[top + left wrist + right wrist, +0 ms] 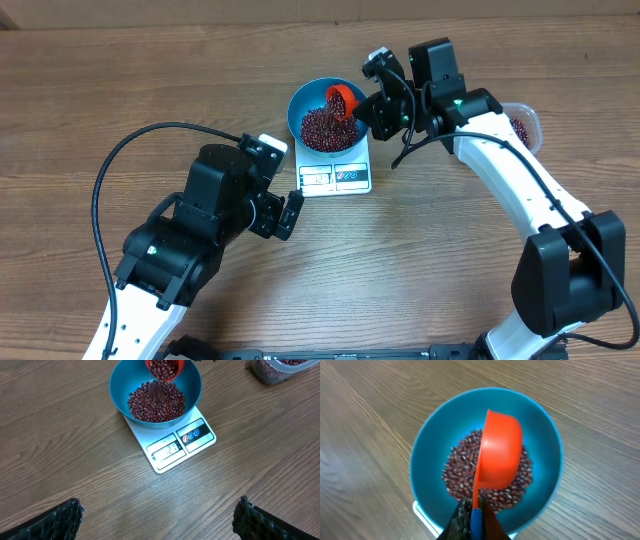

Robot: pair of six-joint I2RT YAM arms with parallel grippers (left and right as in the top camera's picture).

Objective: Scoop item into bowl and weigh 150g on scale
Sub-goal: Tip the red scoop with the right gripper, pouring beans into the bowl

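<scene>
On the wooden table (pixel 90 80), the left gripper (pixel 291 214) hovers near the scale (pixel 336 179), off its near left corner, with its jaws spread wide and holding nothing. The white scale carries the blue bowl (pixel 300 104), which covers all but the display edge. A heap of maroon beans (pixel 320 128) lies in the bowl. Over the bowl's right side an orange scoop (pixel 342 98) tilts mouth-down, and the left wrist view shows a blurred streak of beans beneath it. The right gripper (pixel 374 108) is clamped tight on the scoop's handle. Further right, partly hidden behind the right arm, stands a clear container (pixel 527 122) of more beans
</scene>
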